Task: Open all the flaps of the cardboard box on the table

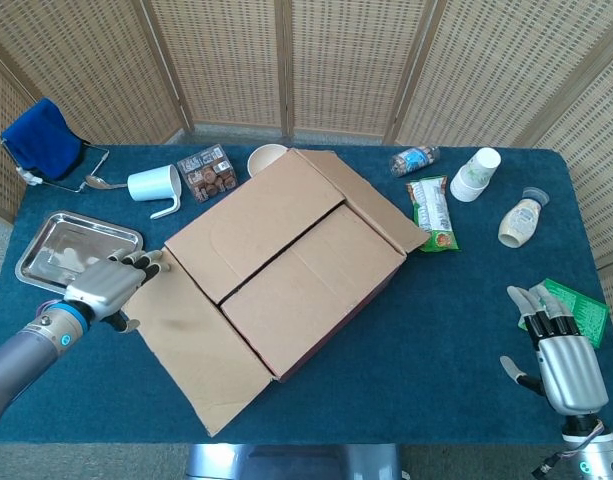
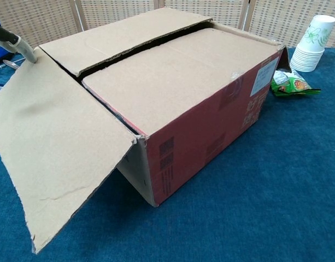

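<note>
The cardboard box (image 1: 311, 275) sits mid-table, red-sided in the chest view (image 2: 211, 136). Its two long top flaps (image 1: 254, 222) lie shut, with a dark slit between them. The left end flap (image 1: 196, 345) is folded out and slopes down toward the table (image 2: 58, 153). The right end flap (image 1: 376, 205) sticks outward. My left hand (image 1: 111, 287) rests its fingertips (image 2: 17, 43) on the far corner of the left end flap, holding nothing. My right hand (image 1: 561, 355) hovers at the table's right front edge, fingers apart, far from the box.
A metal tray (image 1: 48, 262), white mug (image 1: 156, 185), blue cloth (image 1: 41, 138), snack box (image 1: 208, 172) and bowl (image 1: 266, 157) lie left and behind the box. On the right are a snack bag (image 1: 433, 212), paper cups (image 1: 476, 172), a sauce bottle (image 1: 521, 220) and a green packet (image 1: 581, 308).
</note>
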`<move>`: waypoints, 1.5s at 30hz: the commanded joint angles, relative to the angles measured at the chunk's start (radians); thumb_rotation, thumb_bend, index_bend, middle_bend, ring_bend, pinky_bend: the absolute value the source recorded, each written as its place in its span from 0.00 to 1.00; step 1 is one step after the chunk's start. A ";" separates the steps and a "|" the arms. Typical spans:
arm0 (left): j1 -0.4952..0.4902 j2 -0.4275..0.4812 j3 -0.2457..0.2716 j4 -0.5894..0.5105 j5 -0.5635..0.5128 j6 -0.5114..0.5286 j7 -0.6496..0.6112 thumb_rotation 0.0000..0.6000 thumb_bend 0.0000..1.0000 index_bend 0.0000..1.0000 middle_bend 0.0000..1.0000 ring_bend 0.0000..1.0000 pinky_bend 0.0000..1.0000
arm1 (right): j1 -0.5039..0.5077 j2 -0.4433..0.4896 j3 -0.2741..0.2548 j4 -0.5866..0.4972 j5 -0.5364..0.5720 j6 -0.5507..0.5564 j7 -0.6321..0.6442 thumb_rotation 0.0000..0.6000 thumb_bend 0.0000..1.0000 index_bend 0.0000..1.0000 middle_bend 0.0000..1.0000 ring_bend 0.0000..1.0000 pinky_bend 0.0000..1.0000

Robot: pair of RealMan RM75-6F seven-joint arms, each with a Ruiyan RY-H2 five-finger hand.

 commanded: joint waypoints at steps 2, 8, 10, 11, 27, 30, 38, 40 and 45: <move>-0.003 0.002 -0.001 -0.008 -0.010 0.010 0.005 1.00 0.06 0.12 0.00 0.00 0.00 | 0.000 0.001 -0.001 -0.002 0.001 -0.001 0.002 1.00 0.19 0.05 0.14 0.00 0.16; 0.010 0.044 -0.034 -0.027 0.003 0.017 -0.030 1.00 0.06 0.12 0.00 0.00 0.00 | 0.000 0.001 -0.001 -0.002 -0.001 0.000 0.002 1.00 0.19 0.05 0.14 0.00 0.15; 0.018 0.054 -0.044 -0.029 0.014 0.014 -0.043 1.00 0.06 0.12 0.00 0.00 0.00 | 0.000 0.001 0.000 -0.002 0.000 0.000 0.003 1.00 0.19 0.06 0.14 0.00 0.16; 0.022 0.058 -0.048 -0.029 0.020 0.012 -0.048 1.00 0.06 0.13 0.00 0.00 0.00 | -0.001 0.002 0.000 -0.001 0.001 0.000 0.004 1.00 0.19 0.06 0.14 0.00 0.16; 0.182 -0.036 -0.140 -0.007 0.263 0.196 -0.095 1.00 0.06 0.12 0.00 0.00 0.00 | -0.004 0.005 0.003 0.000 -0.001 0.011 0.017 1.00 0.19 0.05 0.14 0.00 0.16; 0.198 -0.048 -0.150 -0.003 0.285 0.208 -0.099 1.00 0.06 0.12 0.00 0.00 0.00 | -0.004 0.006 0.002 0.000 -0.002 0.009 0.019 1.00 0.19 0.06 0.14 0.00 0.15; 0.235 -0.101 -0.181 0.018 0.348 0.240 -0.102 1.00 0.06 0.13 0.00 0.00 0.00 | -0.004 0.006 0.002 -0.001 -0.002 0.009 0.018 1.00 0.19 0.06 0.14 0.00 0.16; 0.237 -0.113 -0.192 0.020 0.363 0.232 -0.112 1.00 0.06 0.13 0.00 0.00 0.00 | -0.004 0.006 0.001 -0.001 -0.003 0.008 0.016 1.00 0.19 0.05 0.13 0.00 0.15; 0.239 -0.135 -0.217 0.029 0.415 0.220 -0.132 1.00 0.06 0.14 0.00 0.00 0.00 | -0.004 0.005 0.001 -0.002 -0.003 0.008 0.013 1.00 0.19 0.06 0.14 0.00 0.16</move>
